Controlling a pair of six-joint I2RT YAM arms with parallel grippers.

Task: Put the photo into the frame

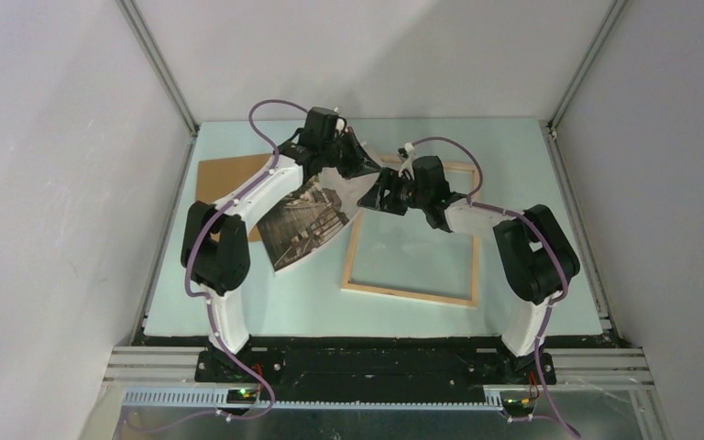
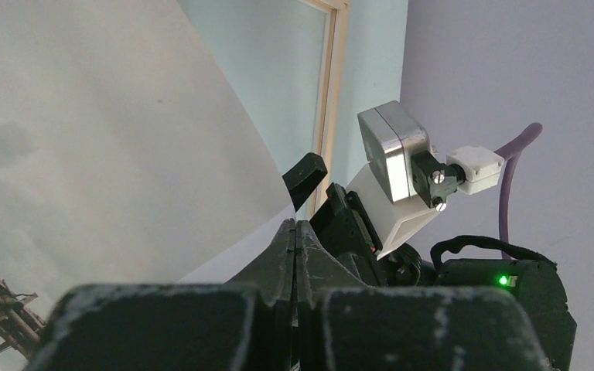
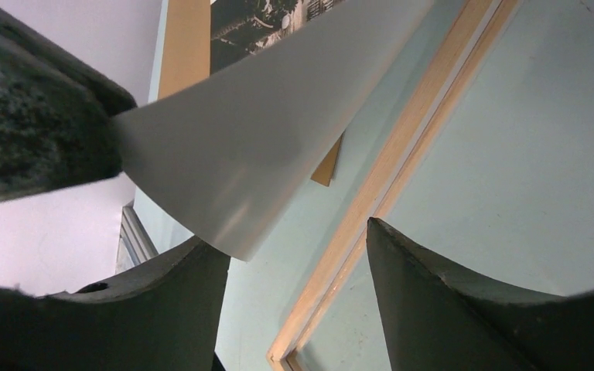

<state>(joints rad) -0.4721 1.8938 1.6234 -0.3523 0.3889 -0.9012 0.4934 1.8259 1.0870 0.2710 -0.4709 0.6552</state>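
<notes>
Far left, flat on the pale green counter (image 1: 238, 302): brown backing board (image 1: 220, 179), partly hidden under the left arm. Next, the photo (image 1: 307, 225), raised at its far end and bowed, picture side up, between board and frame. Left tool (image 2: 294, 236) clamped together on its white far corner. Just right of that, right tool (image 3: 290, 236) with jaws apart, the photo's loose edge close in front. Further right, the pale wooden frame (image 1: 410, 294), flat on the counter, green surface showing through its opening.
</notes>
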